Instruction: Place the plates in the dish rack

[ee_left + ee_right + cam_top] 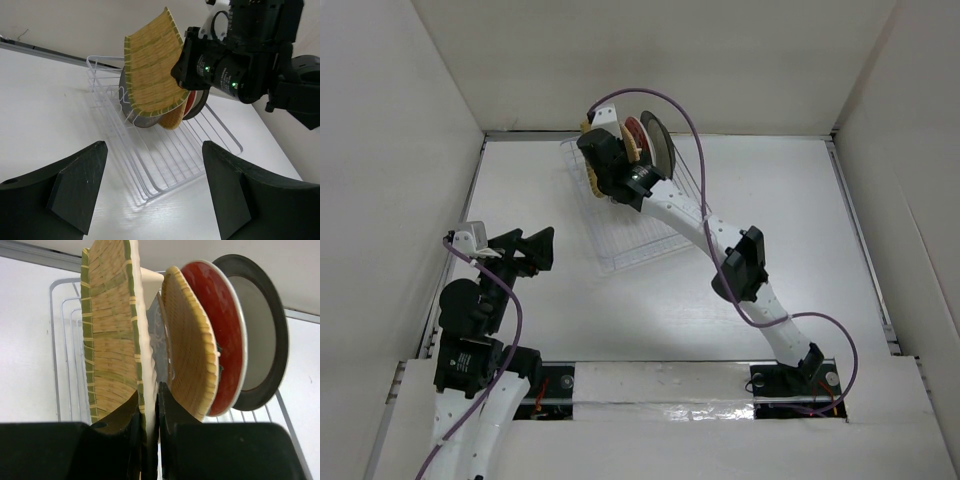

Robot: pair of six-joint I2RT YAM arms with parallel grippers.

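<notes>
The clear dish rack (638, 245) lies at the back of the table and also shows in the left wrist view (165, 160). Standing in it are a dark-rimmed plate (260, 335), a red floral plate (220, 330), a yellow woven plate (192, 350) and a grey plate (159, 345). My right gripper (148, 400) is shut on the lower edge of the second woven plate (107, 340), holding it upright over the rack's far end, next to the grey plate. That plate shows tilted in the left wrist view (150, 65). My left gripper (155, 185) is open and empty, left of the rack.
White walls enclose the table on three sides. The right arm (740, 265) stretches diagonally from its base to the rack. The rack's near half (175, 150) holds nothing. The left arm (480, 300) stays near the left wall.
</notes>
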